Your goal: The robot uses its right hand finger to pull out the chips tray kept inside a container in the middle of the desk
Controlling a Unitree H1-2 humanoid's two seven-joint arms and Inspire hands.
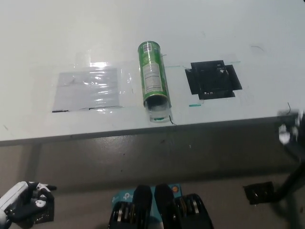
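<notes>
White surface (143,43) carries the green cylindrical chips container (153,76) lying flat, mouth toward the robot; white left hand (24,200) rests far below it, clenched empty; right hand partly seen at the right edge.

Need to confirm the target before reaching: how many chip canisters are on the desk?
1. A single green chips canister lies on its side in the middle of the desk, open end toward the near edge, with the clear tray poking out. Nothing appears hidden.

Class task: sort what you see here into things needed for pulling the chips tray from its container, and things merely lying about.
Belongs to the job:
green chips container
clear tray end
desk

Just lying about:
grey taped sheet
black taped patch
white left hand, resting low
</notes>
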